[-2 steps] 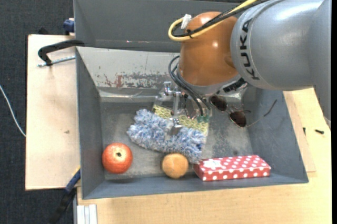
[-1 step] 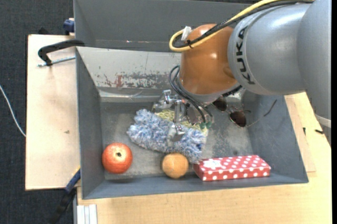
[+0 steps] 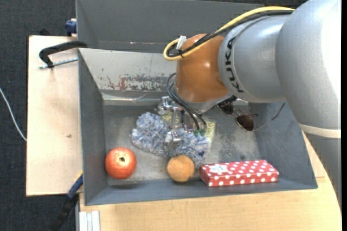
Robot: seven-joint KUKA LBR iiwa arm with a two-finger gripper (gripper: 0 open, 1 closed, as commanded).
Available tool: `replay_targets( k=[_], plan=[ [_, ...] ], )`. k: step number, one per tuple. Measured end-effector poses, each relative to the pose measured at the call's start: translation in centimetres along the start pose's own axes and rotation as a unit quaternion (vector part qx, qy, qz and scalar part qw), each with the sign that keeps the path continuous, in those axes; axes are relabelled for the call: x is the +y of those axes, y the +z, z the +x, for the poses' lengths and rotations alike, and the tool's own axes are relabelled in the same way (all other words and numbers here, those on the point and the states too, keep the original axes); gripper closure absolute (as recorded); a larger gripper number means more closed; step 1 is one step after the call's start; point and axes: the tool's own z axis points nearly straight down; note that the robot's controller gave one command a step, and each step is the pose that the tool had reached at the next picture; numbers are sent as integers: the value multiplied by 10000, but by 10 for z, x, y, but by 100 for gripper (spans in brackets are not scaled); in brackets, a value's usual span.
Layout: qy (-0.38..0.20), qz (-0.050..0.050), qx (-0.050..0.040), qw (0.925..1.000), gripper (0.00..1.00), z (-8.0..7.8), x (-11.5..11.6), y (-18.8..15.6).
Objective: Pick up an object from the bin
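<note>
My gripper (image 3: 174, 126) hangs below the orange wrist cover, low over a blue-and-white fluffy cloth (image 3: 154, 135) in the middle of the bin floor. Its fingertips reach down to the cloth's right part. An orange (image 3: 180, 168) lies just in front of the cloth near the front wall. A red apple (image 3: 120, 163) sits at the front left corner.
A red box with white dots (image 3: 239, 173) lies along the front wall at the right. Dark sunglasses (image 3: 242, 119) rest at the right behind the arm. A greenish packet (image 3: 209, 128) pokes out beside the cloth. The arm covers the bin's right rear.
</note>
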Motion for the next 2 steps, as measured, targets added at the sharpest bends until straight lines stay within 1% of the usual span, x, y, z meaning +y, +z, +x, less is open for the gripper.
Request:
replay_targets(
  k=[1, 2],
  plan=[
    [231, -40, -37, 9997, 100, 2, -10, -3],
    [230, -40, -37, 9997, 100, 2, -10, -3]
  ],
)
